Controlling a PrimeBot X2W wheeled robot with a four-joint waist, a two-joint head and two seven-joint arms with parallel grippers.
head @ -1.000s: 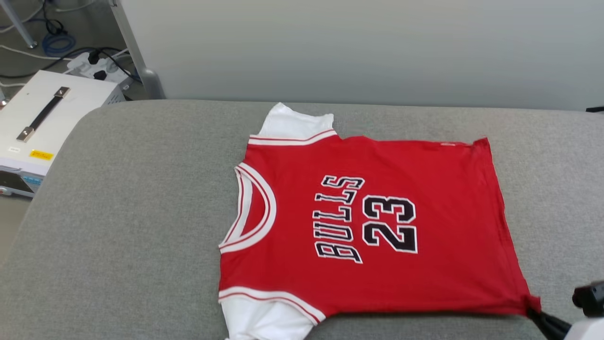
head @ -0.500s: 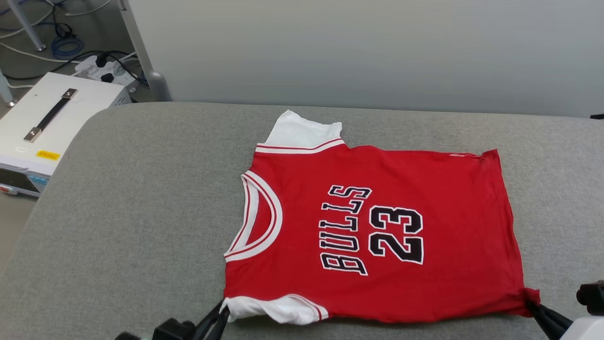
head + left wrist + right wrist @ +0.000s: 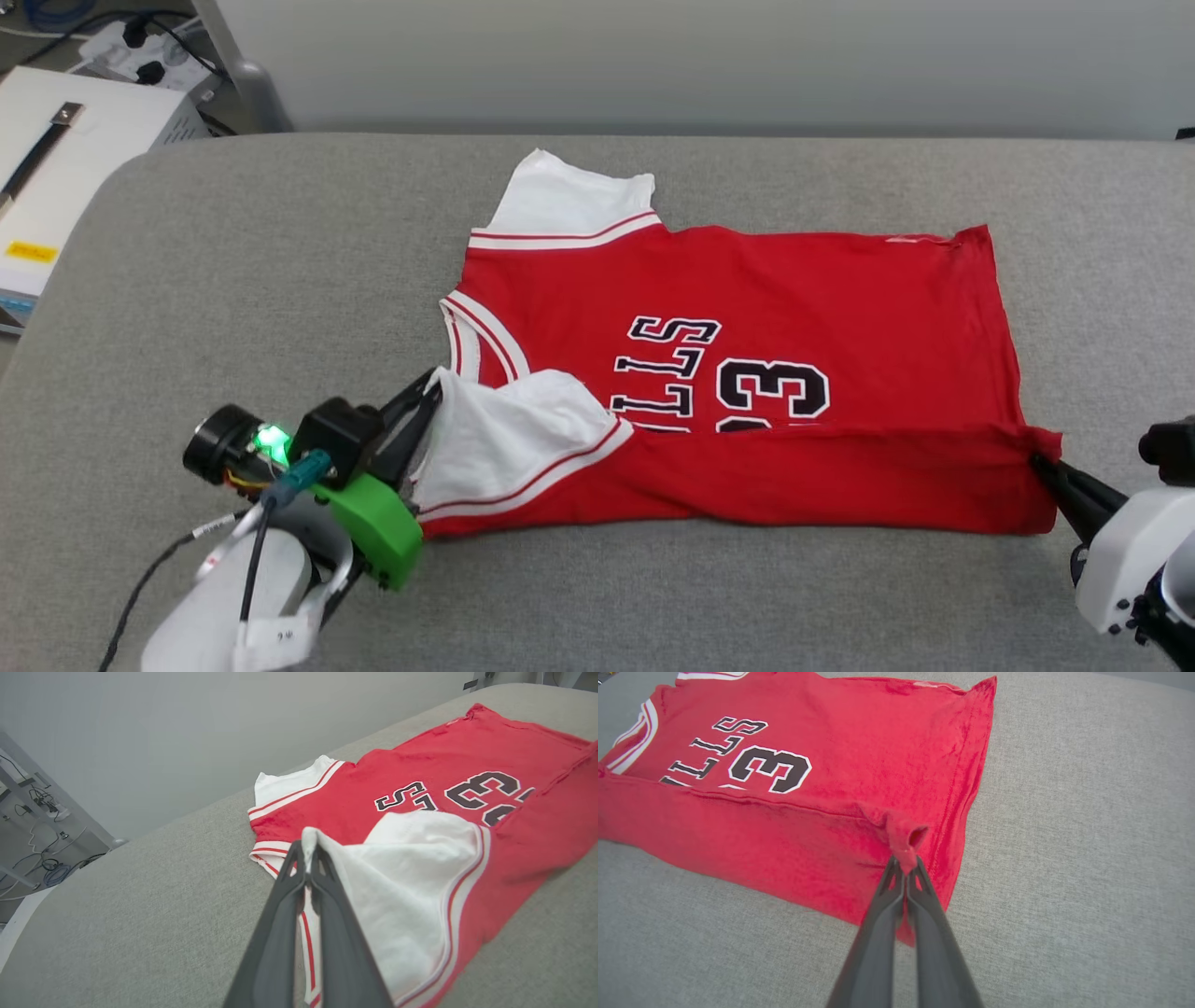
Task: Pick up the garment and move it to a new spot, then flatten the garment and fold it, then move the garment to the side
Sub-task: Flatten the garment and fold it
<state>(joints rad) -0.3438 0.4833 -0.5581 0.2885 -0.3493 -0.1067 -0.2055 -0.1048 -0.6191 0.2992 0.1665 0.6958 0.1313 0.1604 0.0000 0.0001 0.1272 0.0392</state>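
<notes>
The garment (image 3: 794,299), a red jersey with white sleeves, lies on the grey cushion with its near long edge lifted and folded over the lettering, hiding part of the "23". My left gripper (image 3: 431,390) is shut on the tip of the near white sleeve (image 3: 402,868), raised above the collar. In the left wrist view the left gripper (image 3: 307,851) pinches that white cloth. My right gripper (image 3: 1038,459) is shut on the near hem corner of the garment (image 3: 859,732); in the right wrist view the right gripper (image 3: 906,865) holds a small bunch of red cloth.
The grey cushion (image 3: 233,280) spreads wide to the left and near side of the jersey. A white box with a black handle (image 3: 56,159) stands off the cushion at the far left, with cables and a metal leg (image 3: 233,65) behind it. A pale wall runs along the back.
Both grippers have carried the near edge of the garment up and away from me, folding it over the lettering. The left arm has come well into view. The camera has also shifted.
</notes>
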